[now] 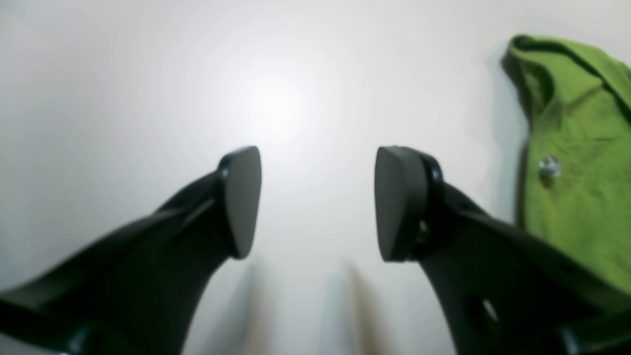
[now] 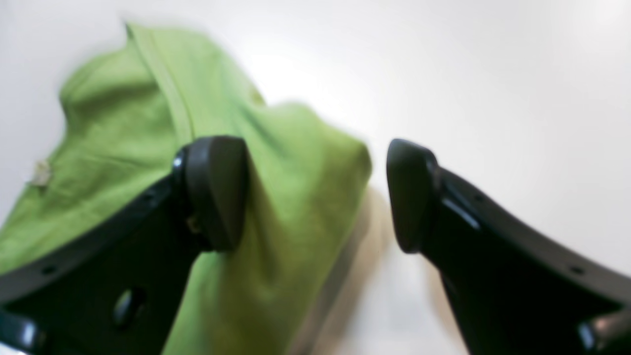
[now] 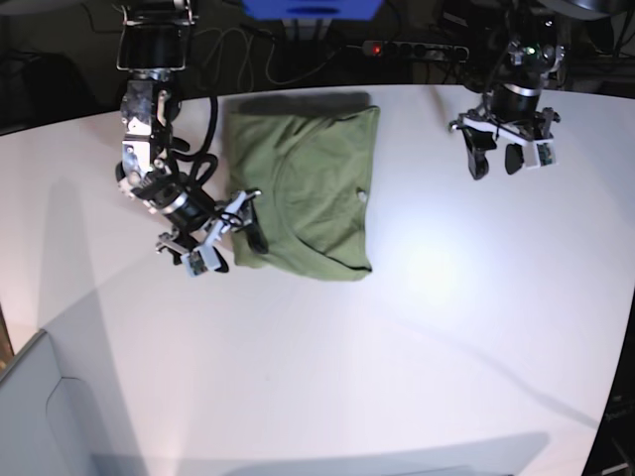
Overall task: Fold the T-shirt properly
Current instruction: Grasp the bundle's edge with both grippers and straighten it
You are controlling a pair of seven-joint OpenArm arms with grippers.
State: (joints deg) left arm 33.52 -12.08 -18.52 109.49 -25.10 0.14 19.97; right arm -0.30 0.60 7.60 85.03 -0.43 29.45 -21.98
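Observation:
The T-shirt lies folded into a tall green rectangle on the white table, its collar showing on top. My right gripper is open at the shirt's lower left corner. In the right wrist view one finger is over the shirt and the other over bare table; whether it touches the cloth I cannot tell. My left gripper is open and empty over bare table, well to the right of the shirt. In the left wrist view the shirt shows only at the right edge.
A power strip and cables lie behind the table's far edge, beside a blue object. A grey panel stands at the lower left corner.

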